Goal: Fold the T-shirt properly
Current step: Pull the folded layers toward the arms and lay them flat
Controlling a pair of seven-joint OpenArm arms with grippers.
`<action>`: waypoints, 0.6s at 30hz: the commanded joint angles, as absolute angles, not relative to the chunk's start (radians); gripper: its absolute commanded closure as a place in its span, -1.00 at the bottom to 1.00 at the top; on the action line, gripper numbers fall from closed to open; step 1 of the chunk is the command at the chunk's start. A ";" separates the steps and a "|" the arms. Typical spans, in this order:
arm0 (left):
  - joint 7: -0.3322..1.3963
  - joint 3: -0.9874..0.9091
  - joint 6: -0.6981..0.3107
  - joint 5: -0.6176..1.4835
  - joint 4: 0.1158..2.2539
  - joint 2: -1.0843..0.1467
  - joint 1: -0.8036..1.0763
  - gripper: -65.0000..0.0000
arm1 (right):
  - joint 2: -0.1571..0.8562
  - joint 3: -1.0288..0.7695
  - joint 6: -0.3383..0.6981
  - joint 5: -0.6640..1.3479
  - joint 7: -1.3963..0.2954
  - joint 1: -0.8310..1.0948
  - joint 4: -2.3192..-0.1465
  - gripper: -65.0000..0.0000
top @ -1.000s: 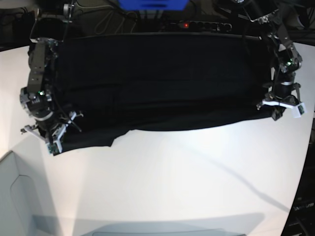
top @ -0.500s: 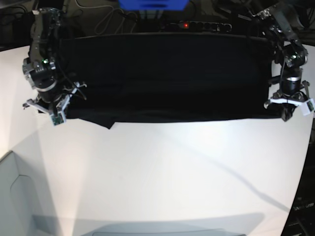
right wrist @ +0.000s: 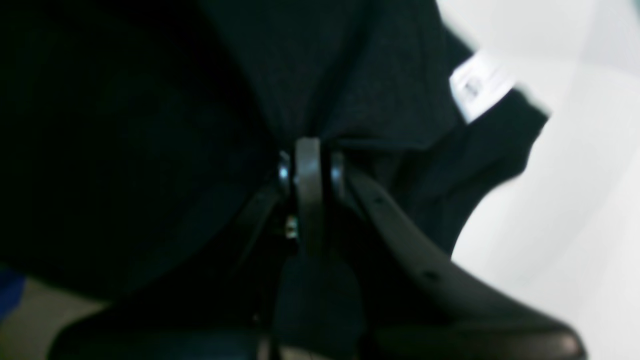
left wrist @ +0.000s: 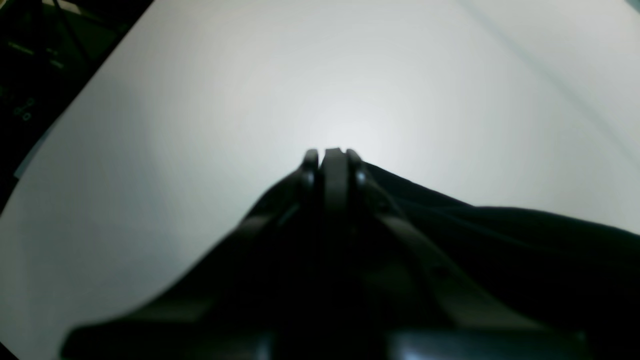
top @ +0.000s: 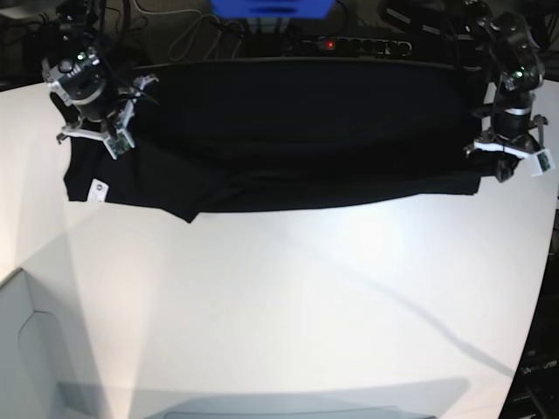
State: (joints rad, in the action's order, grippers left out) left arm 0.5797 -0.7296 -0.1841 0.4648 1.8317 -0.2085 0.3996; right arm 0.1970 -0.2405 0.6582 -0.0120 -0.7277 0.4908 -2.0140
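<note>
Base view: large black cloth short-sleeved T-shirt [top: 297, 140] spread wide across far part of white table [top: 288, 305], stretched btwn both grippers. Right gripper [top: 98, 140] sits at shirt's end on that view's left, left gripper [top: 511, 157] at the opposite end.

Right wrist view: right gripper [right wrist: 307, 150] fingers fully closed, pinching black fabric; cloth fans up and away from the fingertips. Small white tag [right wrist: 477, 85] lies up and to the right of the fingertips, on a flap hanging beside them; white table shows beyond that flap.

Left wrist view: left gripper [left wrist: 332, 157] fingers also pressed together w/ no gap; dark cloth [left wrist: 500, 240] runs off to the right from the fingertips. Looks like a grip on shirt edge, though exact pinch point is dark and blurred. Bare white table ahead of fingertips.
</note>
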 commanded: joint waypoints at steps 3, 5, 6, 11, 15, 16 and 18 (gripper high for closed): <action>0.555 -0.733 -0.183 0.469 1.845 -0.239 0.418 1.00 | 0.209 -0.265 0.698 -0.005 -0.708 0.509 -2.032 1.00; 0.555 -0.733 -0.183 0.469 1.845 -0.239 0.420 1.00 | 0.211 -0.295 0.698 -0.005 -0.708 0.510 -2.032 1.00; 0.555 -0.733 -0.183 0.469 1.845 -0.239 0.420 1.00 | 0.213 -0.312 0.698 -0.005 -0.708 0.510 -2.032 1.00; 0.555 -0.733 -0.183 0.469 1.787 -0.243 0.420 1.00 | 0.234 -0.389 0.698 -0.005 -0.708 0.509 -2.032 1.00; 0.555 -0.731 -0.183 0.469 1.745 -0.243 0.418 1.00 | 0.240 -0.444 0.698 -0.005 -0.711 0.512 -2.032 1.00; 0.555 -0.731 -0.183 0.469 1.744 -0.243 0.418 1.00 | 0.240 -0.453 0.698 -0.005 -0.714 0.512 -2.032 1.00; 0.555 -0.731 -0.183 0.469 1.741 -0.243 0.420 1.00 | 0.240 -0.455 0.698 -0.007 -0.716 0.530 -2.032 1.00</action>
State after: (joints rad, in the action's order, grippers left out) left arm 0.5861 -0.7238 -0.1875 0.4694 1.7275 -0.2268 0.4194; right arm 0.2302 -0.4469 0.6842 0.0025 -0.7174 0.5209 -2.0144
